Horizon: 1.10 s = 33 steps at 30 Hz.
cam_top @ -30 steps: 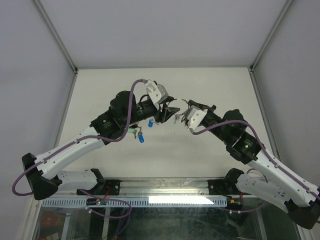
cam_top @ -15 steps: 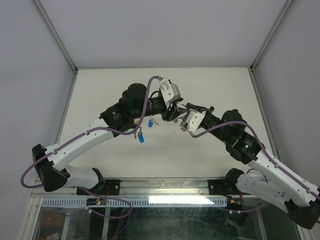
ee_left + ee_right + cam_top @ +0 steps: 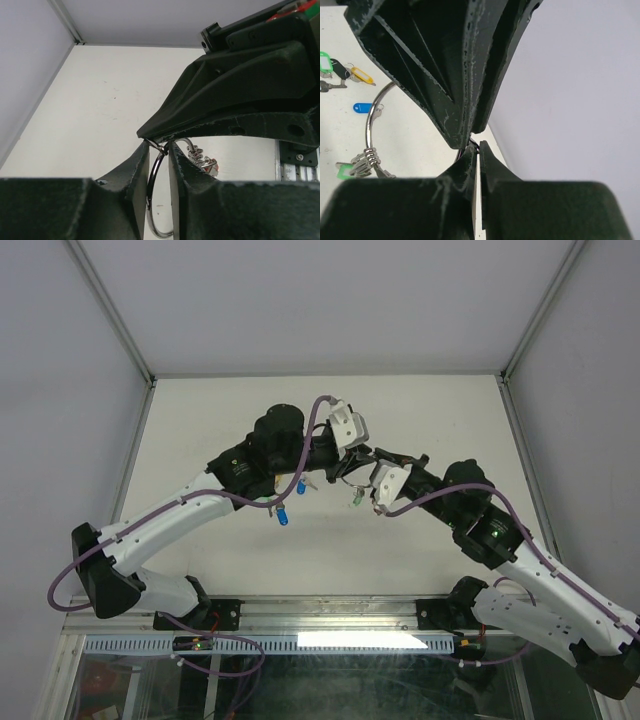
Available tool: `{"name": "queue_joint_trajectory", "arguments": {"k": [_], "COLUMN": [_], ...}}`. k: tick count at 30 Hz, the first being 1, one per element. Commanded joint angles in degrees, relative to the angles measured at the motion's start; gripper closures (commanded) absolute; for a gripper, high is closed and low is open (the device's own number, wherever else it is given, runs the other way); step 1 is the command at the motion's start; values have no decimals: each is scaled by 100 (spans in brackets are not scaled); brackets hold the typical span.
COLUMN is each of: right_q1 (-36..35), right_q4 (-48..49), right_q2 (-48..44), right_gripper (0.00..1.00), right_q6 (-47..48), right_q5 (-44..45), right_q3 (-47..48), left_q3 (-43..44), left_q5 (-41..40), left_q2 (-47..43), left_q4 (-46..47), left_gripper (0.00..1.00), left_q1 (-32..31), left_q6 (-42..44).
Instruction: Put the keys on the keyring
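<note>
Silver wire keyring (image 3: 367,125) hangs in mid-air above a white counter (image 3: 420,410), between two black robot hands meeting tip to tip. The right hand (image 3: 476,150) is pinched fully closed on the ring's rim. The left hand (image 3: 157,150) straddles the wire with a narrow gap; whether it grips is unclear. Bunched keys (image 3: 362,161) hang from the ring. A blue key (image 3: 362,107) and a yellow key (image 3: 362,76) lie loose on the counter.

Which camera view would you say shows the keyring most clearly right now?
The right wrist view: the keyring shows as a wide curve with keys bunched on it. The left wrist view catches it nearly edge-on, partly hidden. From above it is tiny and mostly covered.
</note>
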<state>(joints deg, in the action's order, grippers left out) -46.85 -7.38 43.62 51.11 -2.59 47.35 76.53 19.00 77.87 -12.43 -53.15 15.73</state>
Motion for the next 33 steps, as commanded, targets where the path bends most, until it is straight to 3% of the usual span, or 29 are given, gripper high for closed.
{"name": "queue_joint_trajectory", "arguments": {"k": [1,7,17,25,33], "right_q1": [2,1,1,8,4], "right_q4": [592,625,632,659,715], "right_q2": [-152,-160,-268,-554,-1019], "right_gripper": [100,100,100,73,67], "right_q6": [-64,-91,-69,-281,-837], "right_q5": [-53,-49,-34,86,472], "right_q3": [327,316,288,134,-120], "left_q3": [231,231,173,-56,-564], "left_q5": [411,513,276,-298,-703], "left_q2": [66,99,45,-255,-720], "left_q4": [-94,-99,-138,32,404], "left_gripper": [85,100,100,100,100], "left_q1": [-3,-3,-4,-7,-3], "left_q6": [69,54,100,330,605]}}
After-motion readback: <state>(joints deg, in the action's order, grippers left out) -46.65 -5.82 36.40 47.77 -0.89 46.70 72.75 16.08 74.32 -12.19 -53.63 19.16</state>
